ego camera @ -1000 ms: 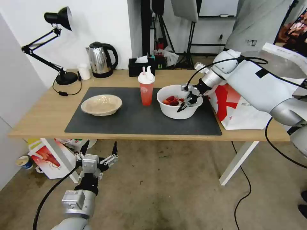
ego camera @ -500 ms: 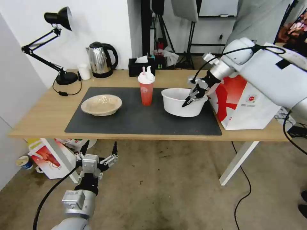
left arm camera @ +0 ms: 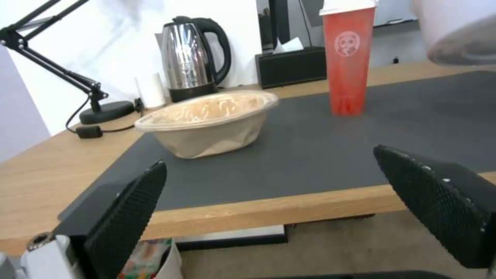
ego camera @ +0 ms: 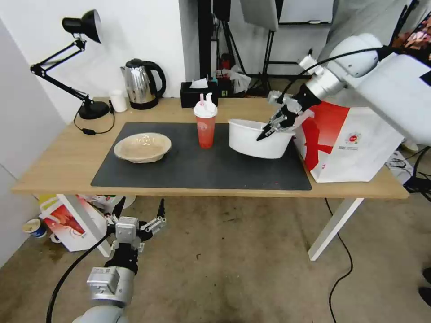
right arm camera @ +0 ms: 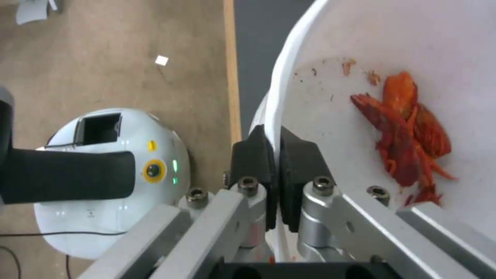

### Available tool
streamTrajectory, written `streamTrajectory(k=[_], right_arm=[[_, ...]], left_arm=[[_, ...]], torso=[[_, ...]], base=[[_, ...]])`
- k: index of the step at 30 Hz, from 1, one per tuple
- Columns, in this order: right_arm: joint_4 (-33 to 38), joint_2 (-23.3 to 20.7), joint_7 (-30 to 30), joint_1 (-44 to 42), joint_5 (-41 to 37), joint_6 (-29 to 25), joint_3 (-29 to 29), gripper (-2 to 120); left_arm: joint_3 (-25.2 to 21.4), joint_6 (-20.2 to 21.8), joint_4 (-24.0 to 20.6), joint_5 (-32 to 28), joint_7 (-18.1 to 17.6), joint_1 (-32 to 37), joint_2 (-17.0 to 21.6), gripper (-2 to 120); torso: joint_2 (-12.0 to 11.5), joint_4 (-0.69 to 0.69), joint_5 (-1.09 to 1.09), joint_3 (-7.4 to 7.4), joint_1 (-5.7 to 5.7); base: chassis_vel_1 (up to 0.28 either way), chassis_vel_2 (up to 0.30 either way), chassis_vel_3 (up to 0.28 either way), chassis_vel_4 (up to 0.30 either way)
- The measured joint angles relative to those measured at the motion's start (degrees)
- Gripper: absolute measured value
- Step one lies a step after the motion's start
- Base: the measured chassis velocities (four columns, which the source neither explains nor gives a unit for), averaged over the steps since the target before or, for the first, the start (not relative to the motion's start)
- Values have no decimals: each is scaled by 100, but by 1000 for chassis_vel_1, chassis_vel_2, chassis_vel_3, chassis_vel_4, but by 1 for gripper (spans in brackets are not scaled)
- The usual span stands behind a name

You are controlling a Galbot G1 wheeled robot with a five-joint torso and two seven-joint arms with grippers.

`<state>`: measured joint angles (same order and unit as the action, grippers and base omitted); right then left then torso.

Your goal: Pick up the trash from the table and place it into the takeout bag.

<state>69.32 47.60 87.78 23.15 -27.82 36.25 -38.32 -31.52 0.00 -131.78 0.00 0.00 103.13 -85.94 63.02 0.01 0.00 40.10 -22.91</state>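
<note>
A deep white bowl (ego camera: 258,139) is seen, its inner wall flecked with orange-red crayfish shells (right arm camera: 410,133). The drink cup (ego camera: 205,124) is coloured translucent red, with a white lid and a pale round logo. A shallow pulp bowl (ego camera: 142,146) is noted in mottled tan. The table (ego camera: 58,161) is finished in light wood; its mat (ego camera: 197,168) is dark grey. The takeout bag (ego camera: 348,143) is white with broad red bands and a small red round logo. The right tool (ego camera: 274,125) is fitted with black pads on silver links; the left tool (ego camera: 139,211) shows black, finely dimpled fingers (left arm camera: 129,217).
</note>
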Motion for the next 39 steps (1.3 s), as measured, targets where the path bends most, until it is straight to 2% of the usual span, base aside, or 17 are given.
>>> streamTrajectory(k=[12,39], right_arm=[[225,-120,-1,439,-293,24,-155,0],[28,-399,-4,1656,-791,26,-451,0]], left_arm=[[0,0,0,0,0,0,0,100],[0,0,0,0,0,0,0,100]], torso=[[0,-1,0,0,0],[0,0,0,0,0]], base=[[0,0,0,0],[0,0,0,0]])
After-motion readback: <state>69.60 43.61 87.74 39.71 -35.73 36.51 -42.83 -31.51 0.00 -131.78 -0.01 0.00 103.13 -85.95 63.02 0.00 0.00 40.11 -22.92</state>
